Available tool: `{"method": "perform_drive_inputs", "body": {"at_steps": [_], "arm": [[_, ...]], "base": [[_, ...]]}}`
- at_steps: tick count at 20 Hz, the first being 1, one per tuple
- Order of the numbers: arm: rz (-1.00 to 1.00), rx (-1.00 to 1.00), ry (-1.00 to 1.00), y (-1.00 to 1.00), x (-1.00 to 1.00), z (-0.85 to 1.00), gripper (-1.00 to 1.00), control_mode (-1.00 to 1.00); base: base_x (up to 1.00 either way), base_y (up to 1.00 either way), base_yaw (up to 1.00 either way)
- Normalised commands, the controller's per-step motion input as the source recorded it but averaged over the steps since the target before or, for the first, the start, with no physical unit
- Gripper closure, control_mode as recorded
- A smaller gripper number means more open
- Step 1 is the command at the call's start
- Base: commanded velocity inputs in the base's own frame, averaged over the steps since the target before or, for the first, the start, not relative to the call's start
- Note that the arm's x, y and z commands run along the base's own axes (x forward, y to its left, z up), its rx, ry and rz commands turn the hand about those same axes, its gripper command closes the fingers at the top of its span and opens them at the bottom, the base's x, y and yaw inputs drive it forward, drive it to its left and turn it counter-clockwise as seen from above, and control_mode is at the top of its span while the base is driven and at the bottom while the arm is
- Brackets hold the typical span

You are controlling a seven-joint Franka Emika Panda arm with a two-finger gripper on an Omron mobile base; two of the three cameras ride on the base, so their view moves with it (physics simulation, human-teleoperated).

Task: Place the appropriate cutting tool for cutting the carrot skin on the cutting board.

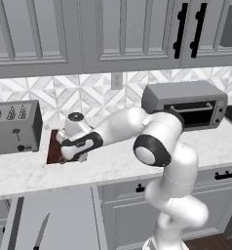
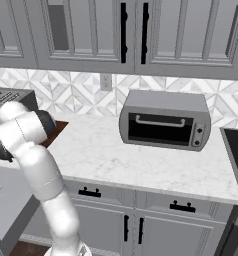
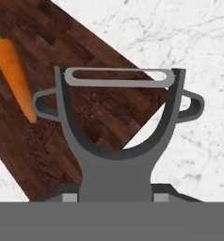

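Above the cutting board, pincer pinching the peeler, carrot seemingly just beside its head.

Peeler over the board, carrot on it

The grey peeler points its wide forked head up, over the dark brown wooden cutting board. The small orange carrot lies flat on the board, near the peeler.

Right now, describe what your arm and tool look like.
The arm is glossy white, built of rounded tubular segments, with white round caps ringed in black at the joints. The hand section is white with a black band. The tool ends in two small dark grey fingertips.
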Motion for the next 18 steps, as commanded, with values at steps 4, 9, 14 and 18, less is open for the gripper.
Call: {"method": "perform_drive_inputs", "body": {"at_steps": [4,9,14,18], "arm": [[-0.11,-0.01,0.01,0.02,0.47,-0.06,1.00,-1.00],[-0.11,-0.06,0.15,0.12,0.43,0.02,1.00,-1.00],[-0.08,-0.09,0.21,0.24,0.50,0.00,1.00,-1.00],[-0.01,-0.04,0.20,0.31,0.62,0.07,1.00,-1.00]], "base": [[0.00,0.00,0.00],[0.00,0.00,0.00],[0.00,0.00,0.00],[0.00,0.00,0.00]]}}
